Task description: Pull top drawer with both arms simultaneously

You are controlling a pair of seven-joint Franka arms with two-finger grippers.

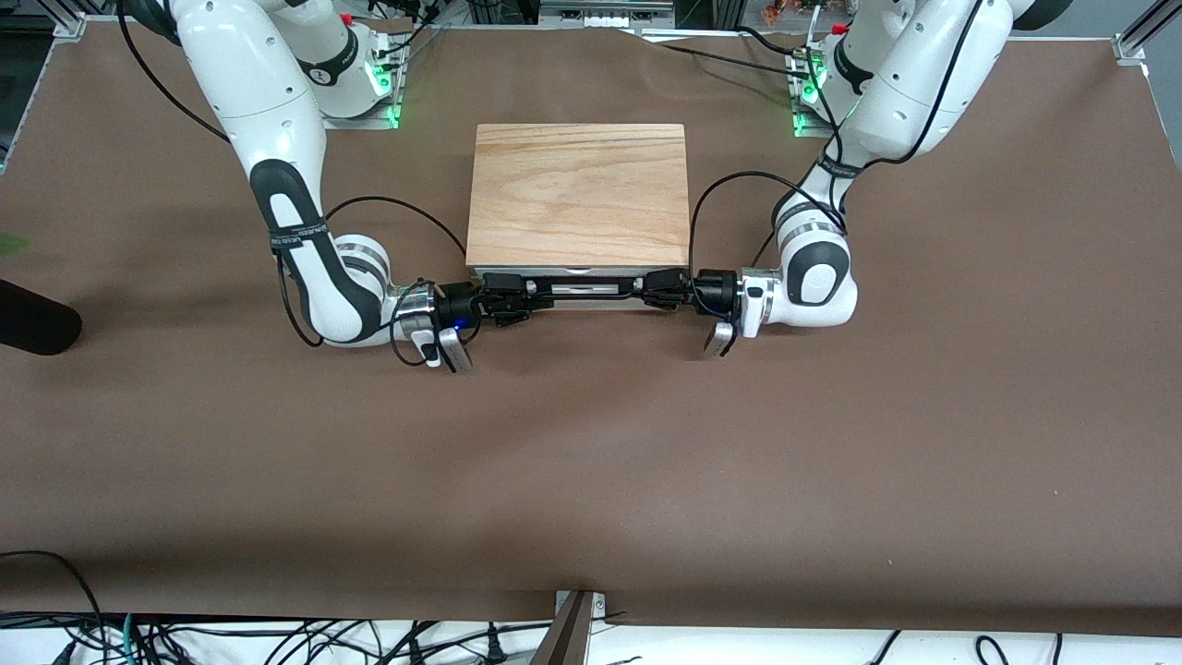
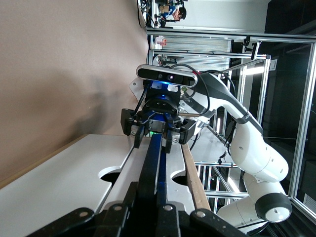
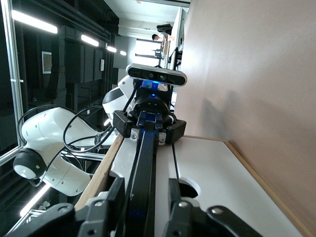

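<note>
Nearest the front camera is bare brown table (image 1: 591,480), then the white front of the top drawer (image 1: 577,302) with its thin black bar handle (image 1: 582,284), under the wood-grain cabinet top (image 1: 580,194) mid-table between the two bases. The drawer looks barely out, if at all. Your left gripper (image 1: 667,288) is at the handle end toward the left arm's side, fingers pinched shut on the bar; the left wrist view shows the bar running straight out from between its pads. Your right gripper (image 1: 506,297) sits at the other end with its fingers either side of the bar; the right wrist view shows a slim gap beside the bar, so you can't call it clamped yet. Risks: if you pull now, the left side likely drags alone, the drawer skews in its slides and jams, or the right fingers slip off the thin wire. Uneven pull speed would rack it too, and a hard tug could slide the whole cabinet toward the front camera, since nothing visibly anchors it. Hard to see: the drawer interior is hidden, the front panel is mostly covered by the grippers in the front view, and lower drawers aren't visible there.
</note>
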